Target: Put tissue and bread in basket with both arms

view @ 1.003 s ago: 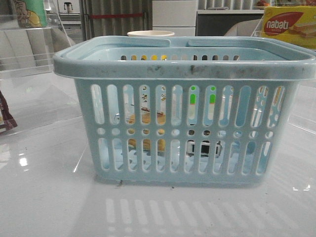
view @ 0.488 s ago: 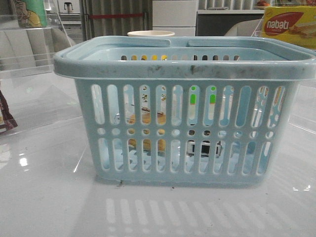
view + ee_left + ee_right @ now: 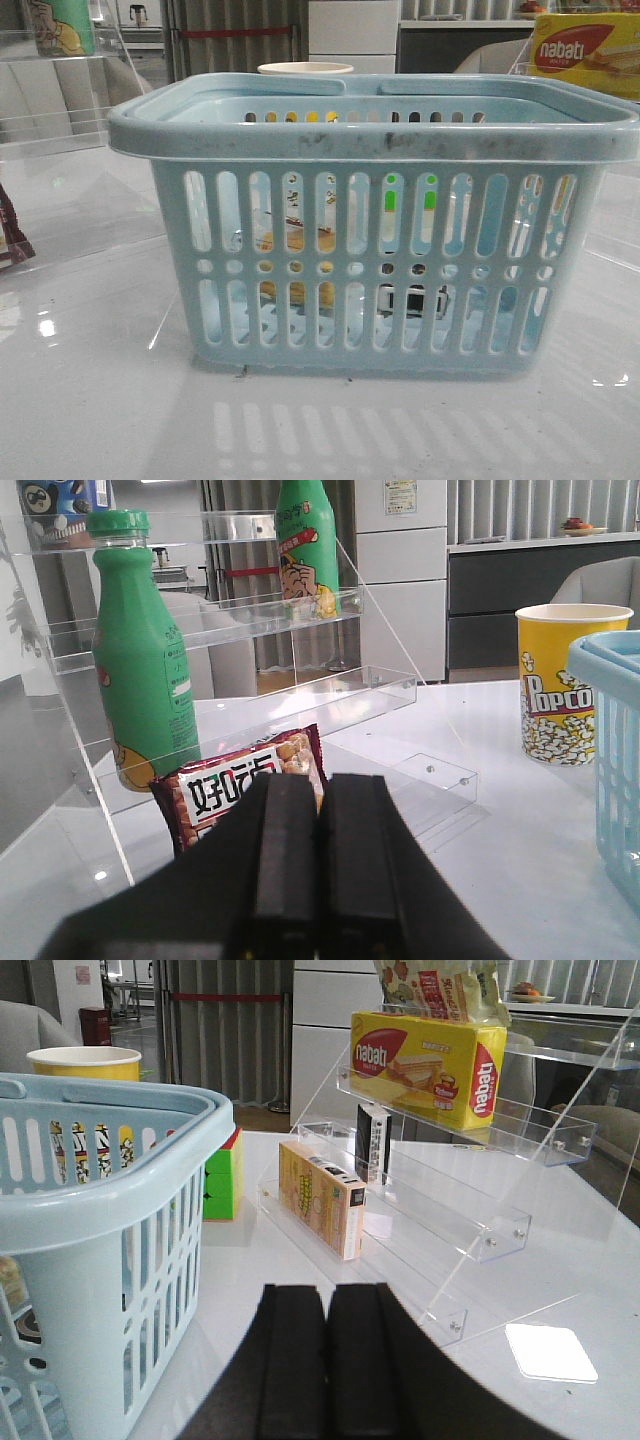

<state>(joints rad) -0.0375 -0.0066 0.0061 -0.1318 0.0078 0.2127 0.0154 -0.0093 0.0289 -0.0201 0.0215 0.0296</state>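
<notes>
basket (image 3: pixel 375 130) mid-bench | bread (image 3: pixel 295 245) inside at 8 o'clock, tissue (image 3: pixel 412 300) inside at 6 | left pincer (image 3: pixel 320 810) and right pincer (image 3: pixel 325 1315) pressed together, empty | task looks done

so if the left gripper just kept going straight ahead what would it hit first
Probably the dark brown snack packet, which sits just beyond the closed fingers of the left gripper in the left wrist view. The green bottle and the clear shelf stand behind it. Depth is hard to judge.
</notes>
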